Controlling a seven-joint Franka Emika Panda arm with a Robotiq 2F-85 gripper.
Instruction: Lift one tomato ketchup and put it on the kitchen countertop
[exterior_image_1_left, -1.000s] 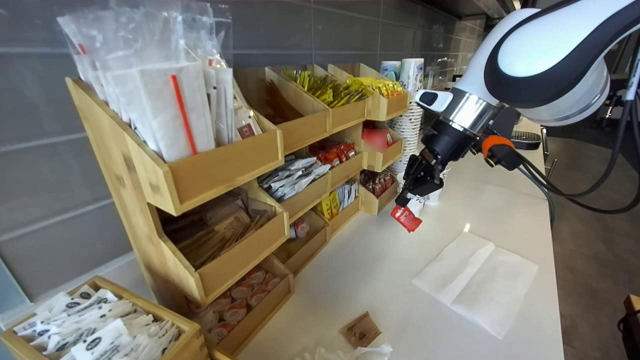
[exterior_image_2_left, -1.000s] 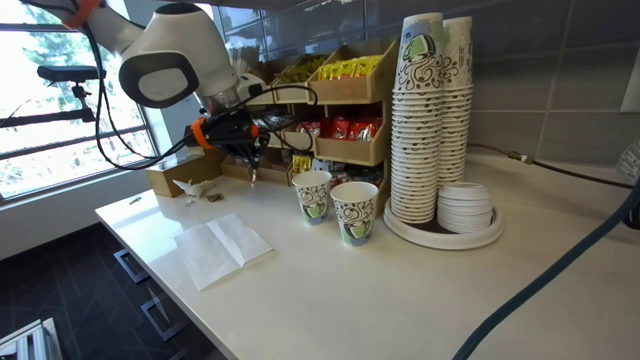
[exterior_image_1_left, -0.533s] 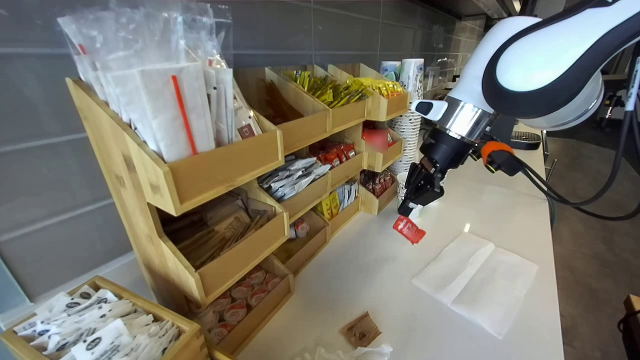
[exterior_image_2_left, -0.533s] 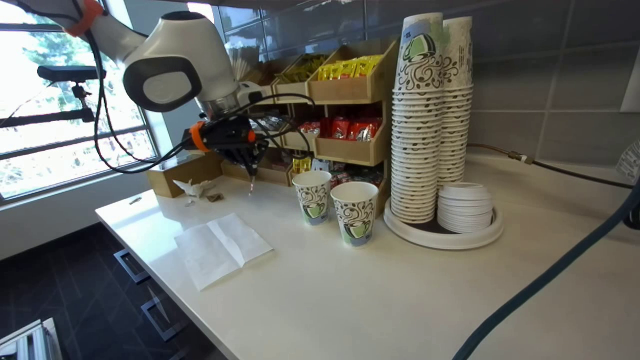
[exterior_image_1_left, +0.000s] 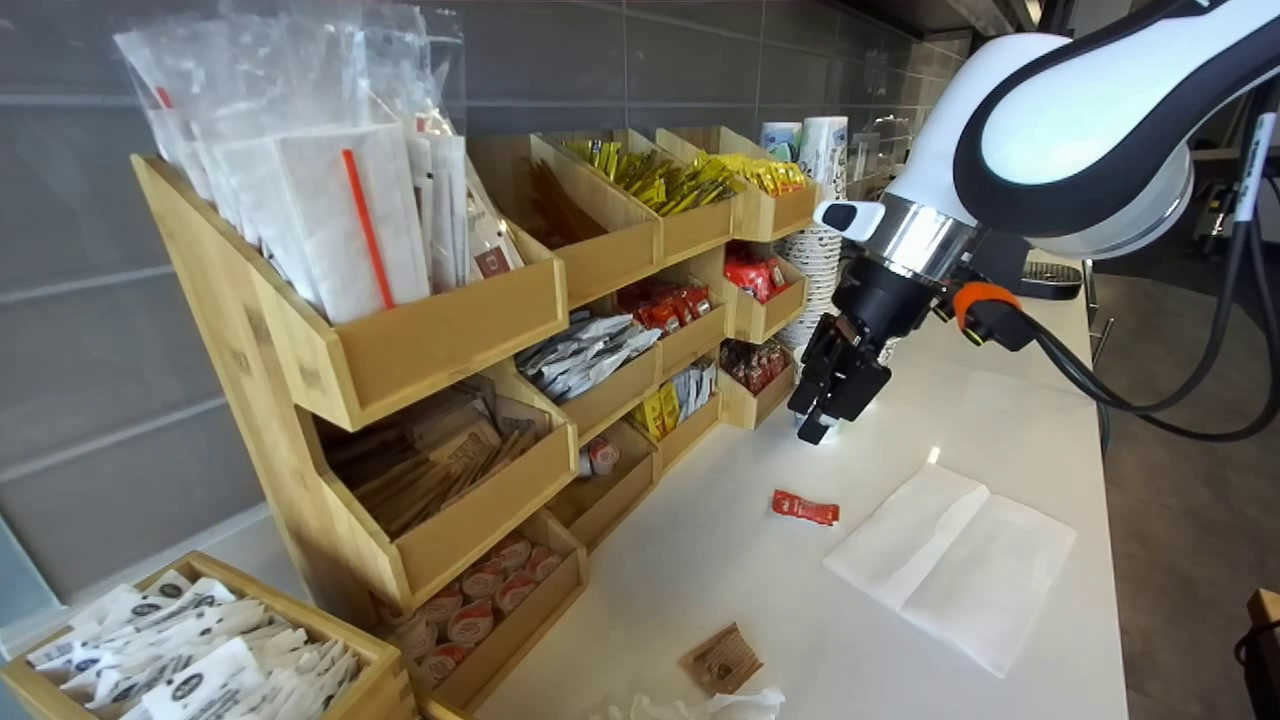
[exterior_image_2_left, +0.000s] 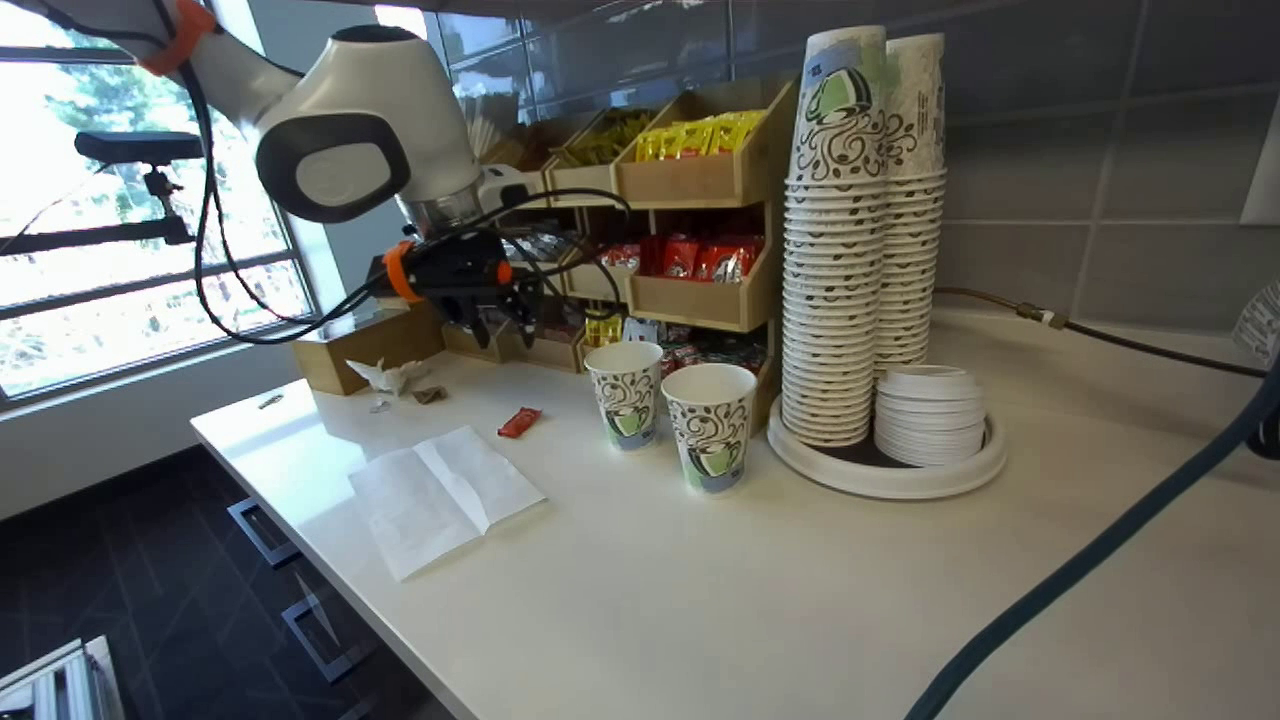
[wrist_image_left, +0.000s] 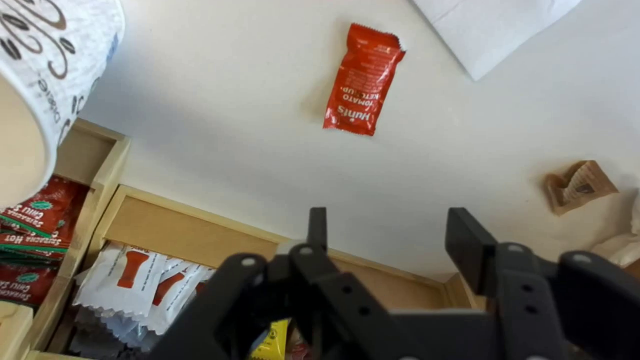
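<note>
The ketchup (wrist_image_left: 364, 80) lies on the surface (wrist_image_left: 225, 100), below the hand (wrist_image_left: 387, 227) and apart from it; the hand is spread wide, holding nothing. Placing looks done: best raise the hand straight up, clear of the nearest cup (wrist_image_left: 65, 65).

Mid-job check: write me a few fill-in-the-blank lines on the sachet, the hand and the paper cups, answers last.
Lying on the countertop, the red sachet is printed "Hunt's tomato ____".
The hand is ____ rather than shut.
Exactly ____ paper cups stand on the countertop off the round tray.
Missing words: ketchup; open; two.
</note>
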